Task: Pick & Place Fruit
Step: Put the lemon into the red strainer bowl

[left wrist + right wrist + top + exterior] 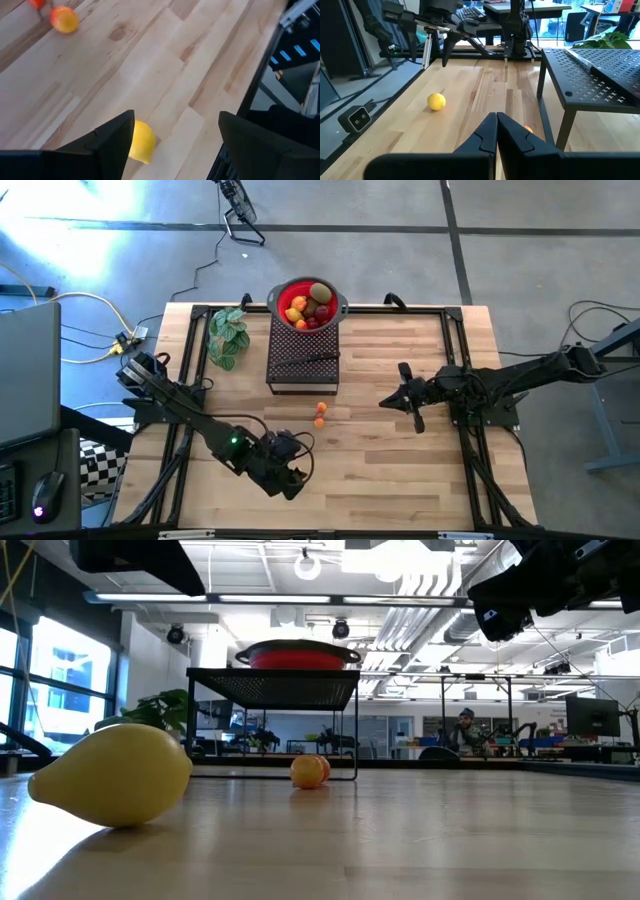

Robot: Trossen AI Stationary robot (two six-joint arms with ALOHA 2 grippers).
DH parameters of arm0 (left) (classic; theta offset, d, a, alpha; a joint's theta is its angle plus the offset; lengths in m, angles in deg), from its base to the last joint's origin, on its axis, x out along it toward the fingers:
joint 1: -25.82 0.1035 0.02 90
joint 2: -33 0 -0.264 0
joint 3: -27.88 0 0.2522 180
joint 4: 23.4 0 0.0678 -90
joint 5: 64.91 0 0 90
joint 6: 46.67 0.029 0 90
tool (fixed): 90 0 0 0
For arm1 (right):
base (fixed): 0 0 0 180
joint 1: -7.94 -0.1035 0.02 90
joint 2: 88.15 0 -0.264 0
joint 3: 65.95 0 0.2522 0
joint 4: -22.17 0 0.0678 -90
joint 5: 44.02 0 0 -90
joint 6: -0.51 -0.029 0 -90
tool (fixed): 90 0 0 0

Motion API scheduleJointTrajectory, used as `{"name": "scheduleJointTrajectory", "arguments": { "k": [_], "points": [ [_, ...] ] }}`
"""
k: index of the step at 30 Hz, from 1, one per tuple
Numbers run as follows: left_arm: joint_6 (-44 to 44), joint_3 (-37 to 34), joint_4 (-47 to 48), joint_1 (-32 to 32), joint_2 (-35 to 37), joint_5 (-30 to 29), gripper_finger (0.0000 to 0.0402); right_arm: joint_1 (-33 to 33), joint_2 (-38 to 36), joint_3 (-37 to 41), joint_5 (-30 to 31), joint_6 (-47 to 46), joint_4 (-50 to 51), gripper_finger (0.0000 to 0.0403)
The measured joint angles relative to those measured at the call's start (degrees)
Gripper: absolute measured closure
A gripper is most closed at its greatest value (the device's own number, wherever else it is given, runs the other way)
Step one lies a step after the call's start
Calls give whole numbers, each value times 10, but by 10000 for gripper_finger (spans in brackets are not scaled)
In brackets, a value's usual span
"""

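L pincer point(172, 145) open, lemon point(141, 142) on table

lemon point(140, 142): we see plain yellow
small fruit point(319, 416): we see orange
colander point(282, 293): we see red
rack point(300, 360): we see perforated black
plant point(227, 337): we see variegated green
bench point(400, 470): we see pale striped wood

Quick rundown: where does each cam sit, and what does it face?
High: overhead, straight down; both arms, red colander on black rack.
Low: table height, level across; lemon close, an arm at top right.
Left wrist: looks down past the open left gripper at the lemon.
Right wrist: looks along the table past the shut right gripper.
Shared: both wrist views show the lemon.
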Motion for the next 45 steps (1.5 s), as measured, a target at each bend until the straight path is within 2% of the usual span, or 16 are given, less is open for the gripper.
{"name": "scheduleJointTrajectory", "arguments": {
  "k": [6,17,26,35,45],
  "points": [
    [-70,0,36,6,0,9,116,0,0,0,1,0,0,400],
    [-101,-1,57,5,-1,16,116,0,0,0,1,0,2,400],
    [-132,-1,42,5,-58,34,116,0,0,0,2,0,7,401],
    [-139,-1,8,5,-113,103,116,0,0,0,2,-2,12,401],
    [-146,-1,-6,5,-139,109,116,0,0,0,2,-5,14,401]
  ]
}}
